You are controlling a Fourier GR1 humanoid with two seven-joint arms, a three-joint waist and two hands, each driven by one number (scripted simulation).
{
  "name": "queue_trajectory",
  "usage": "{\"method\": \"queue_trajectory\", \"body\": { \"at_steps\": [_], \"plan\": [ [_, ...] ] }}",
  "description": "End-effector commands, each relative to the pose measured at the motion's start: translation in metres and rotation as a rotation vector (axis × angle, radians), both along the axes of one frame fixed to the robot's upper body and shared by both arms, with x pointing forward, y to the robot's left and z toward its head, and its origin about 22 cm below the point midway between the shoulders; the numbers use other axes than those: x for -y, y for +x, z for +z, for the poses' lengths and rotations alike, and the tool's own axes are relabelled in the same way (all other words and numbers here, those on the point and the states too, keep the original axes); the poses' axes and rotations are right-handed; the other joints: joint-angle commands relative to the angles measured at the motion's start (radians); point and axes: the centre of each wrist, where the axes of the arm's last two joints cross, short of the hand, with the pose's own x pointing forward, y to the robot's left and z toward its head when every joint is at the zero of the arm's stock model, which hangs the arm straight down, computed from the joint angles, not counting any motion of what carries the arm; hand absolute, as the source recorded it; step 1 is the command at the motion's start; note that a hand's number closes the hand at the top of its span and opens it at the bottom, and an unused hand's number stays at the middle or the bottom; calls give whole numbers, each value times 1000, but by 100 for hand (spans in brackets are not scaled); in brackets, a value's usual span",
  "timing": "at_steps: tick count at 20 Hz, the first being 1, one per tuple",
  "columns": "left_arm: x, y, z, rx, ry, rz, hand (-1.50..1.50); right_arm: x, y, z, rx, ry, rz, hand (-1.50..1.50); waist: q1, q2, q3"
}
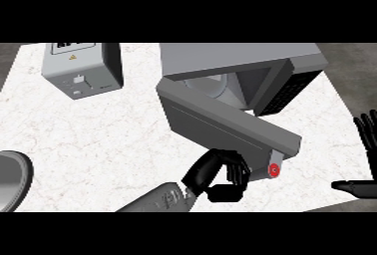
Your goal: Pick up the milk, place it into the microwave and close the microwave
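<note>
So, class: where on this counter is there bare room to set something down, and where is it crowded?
Bare counter lies between the grey box, the plate and the microwave door. It is crowded at the door's end, where the left hand sits. The right hand rests at the right edge.

We see two black robot hands. The left robot hand (219, 175) is matte black, with a smooth, rounded back and slender segmented fingers. It joins a grey forearm (158, 200) that tapers towards the wrist and carries a faint pale marking on its upper face, too small for us to read. Of the right robot hand (365, 149) we see only thin black fingers, ridged along their length, and a separate black thumb with a tapered tip; its forearm is out of view.
</note>
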Motion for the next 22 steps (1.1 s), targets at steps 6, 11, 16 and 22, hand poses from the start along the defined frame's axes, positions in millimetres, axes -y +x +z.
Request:
{"method": "queue_trajectory", "body": {
  "at_steps": [6,11,16,22],
  "plan": [
    [24,40,51,172,-84,64,150,-10,28,31,73,18,158,-150,-72,17,0],
    [31,62,75,203,-93,114,150,-11,38,47,93,7,177,-150,-119,29,4],
    [33,81,91,213,-94,154,150,-19,51,64,133,17,236,-150,-147,44,5],
    [35,97,106,237,-89,204,150,-27,62,79,147,38,310,-150,-181,58,8]
  ]
}}
